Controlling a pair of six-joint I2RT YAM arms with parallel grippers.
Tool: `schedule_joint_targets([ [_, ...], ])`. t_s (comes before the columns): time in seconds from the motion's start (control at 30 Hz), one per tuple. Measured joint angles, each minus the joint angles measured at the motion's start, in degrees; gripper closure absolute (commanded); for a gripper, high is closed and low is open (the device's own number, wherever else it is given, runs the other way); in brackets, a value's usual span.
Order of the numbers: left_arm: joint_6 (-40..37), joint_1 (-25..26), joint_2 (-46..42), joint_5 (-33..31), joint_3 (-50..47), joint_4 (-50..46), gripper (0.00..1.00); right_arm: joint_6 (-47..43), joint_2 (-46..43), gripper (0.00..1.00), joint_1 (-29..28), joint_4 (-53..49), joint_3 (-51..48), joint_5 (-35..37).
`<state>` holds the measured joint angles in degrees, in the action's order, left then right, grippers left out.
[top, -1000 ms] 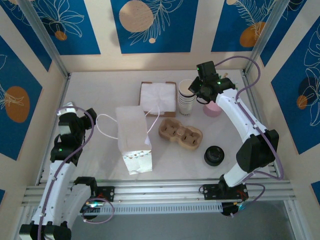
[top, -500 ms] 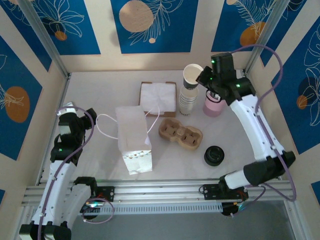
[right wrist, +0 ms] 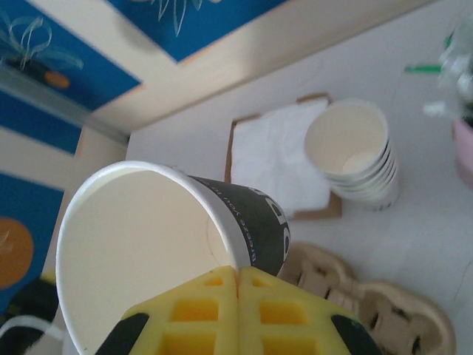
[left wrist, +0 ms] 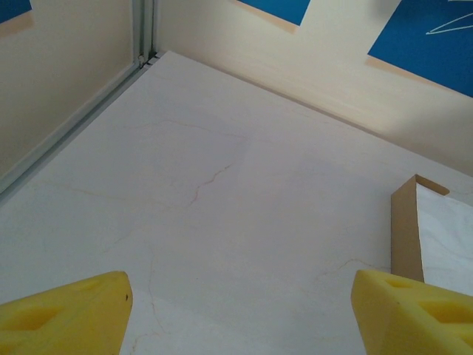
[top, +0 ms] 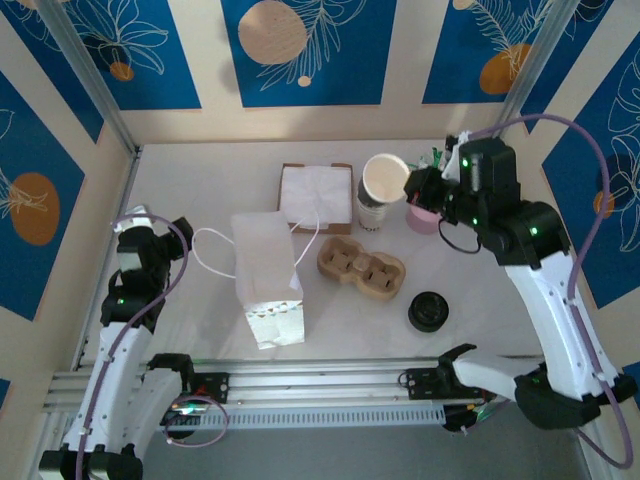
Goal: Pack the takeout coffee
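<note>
Robot lab test cell, no question: a white desk [top: 200, 190] boxed behind and beside by blue leaf-print panels [top: 300, 50], an aluminium rail [top: 330, 380] along the desk's near edge, left arm [top: 125, 300] and right arm [top: 550, 290] mounted there.

White paper bag [top: 266, 275] left of brown pulp cup carrier [top: 362, 268], cardboard napkin tray [top: 316, 195] behind, cream paper cup stack [top: 372, 212] beside tray, round black plastic lid [top: 428, 311] right of carrier.
</note>
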<state>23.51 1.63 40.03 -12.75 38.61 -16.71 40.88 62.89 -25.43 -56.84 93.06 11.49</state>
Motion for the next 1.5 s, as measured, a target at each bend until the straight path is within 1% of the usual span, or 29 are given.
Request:
schedule_joint_targets([
  [0.23,0.0,0.0,-0.2,0.0,-0.1,0.0,0.22,2.2,-8.4,1.00,-7.3,-5.9,-8.3,-1.0],
  [0.4,0.0,0.0,-0.2,-0.6,-0.1,0.0,0.22,5.4,-13.0,1.00,-11.8,-6.9,-18.3,-1.1],
  [0.63,0.0,0.0,-0.2,-0.9,-0.3,0.0,0.21,10.0,-12.9,1.00,-19.5,-3.8,-31.6,-0.3],
  [0.8,0.0,0.0,-0.2,-0.9,-0.3,0.0,0.21,11.6,-11.8,1.00,-23.2,-0.1,-39.0,1.7],
  [1.1,0.0,0.0,-0.2,-0.8,-0.5,0.0,0.21,13.2,-8.9,1.00,-24.1,7.3,-45.9,5.1],
  [1.43,0.0,0.0,-0.2,-0.8,-0.6,0.1,0.21,13.4,-5.3,1.00,-24.2,12.4,-48.4,6.9],
  [1.5,0.0,0.0,-0.2,-0.8,-0.7,0.2,0.21,13.4,-5.3,0.96,-24.3,13.3,-48.9,7.6],
])
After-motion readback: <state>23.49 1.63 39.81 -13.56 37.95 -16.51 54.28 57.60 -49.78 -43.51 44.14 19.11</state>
